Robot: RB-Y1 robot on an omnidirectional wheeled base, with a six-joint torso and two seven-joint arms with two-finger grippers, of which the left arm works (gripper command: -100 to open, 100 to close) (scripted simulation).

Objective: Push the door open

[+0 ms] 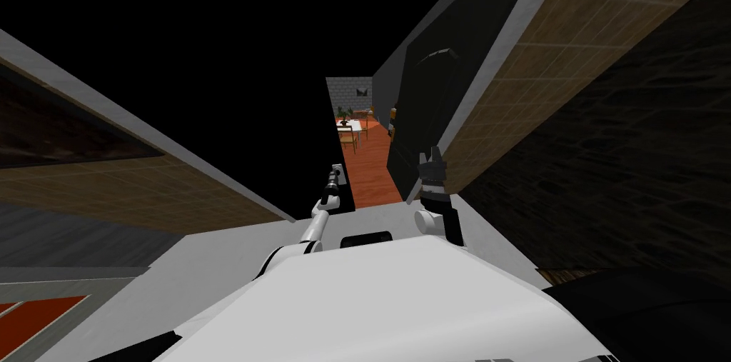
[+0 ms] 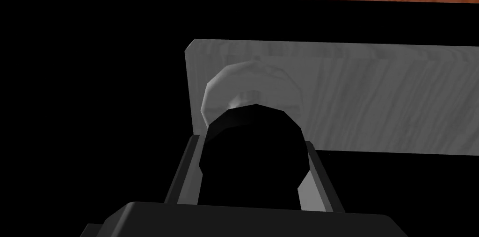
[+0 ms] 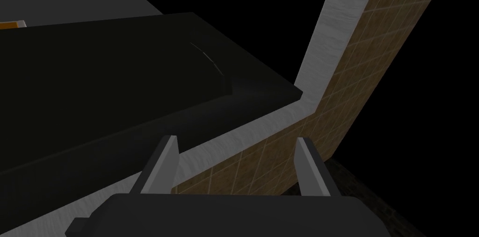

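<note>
Between pinching left fingers [image 2: 182, 168], dark door knob [image 2: 252, 154]; right fingers [image 3: 161, 164] spread beside door [image 1: 421, 108].

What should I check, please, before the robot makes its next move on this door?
1. Left gripper on the black knob: ok, the fingers press its sides.
2. Knob seated on the grey plate: ok.
3. Right gripper free: ok, open and holding nothing, close to the dark door and the grey frame.
4. Door partly open: ok, a gap shows the red-orange floor beyond.
5. Gap wide enough for the base: cannot tell.
6. Way beyond clear: cannot tell; a table stands further in.
</note>
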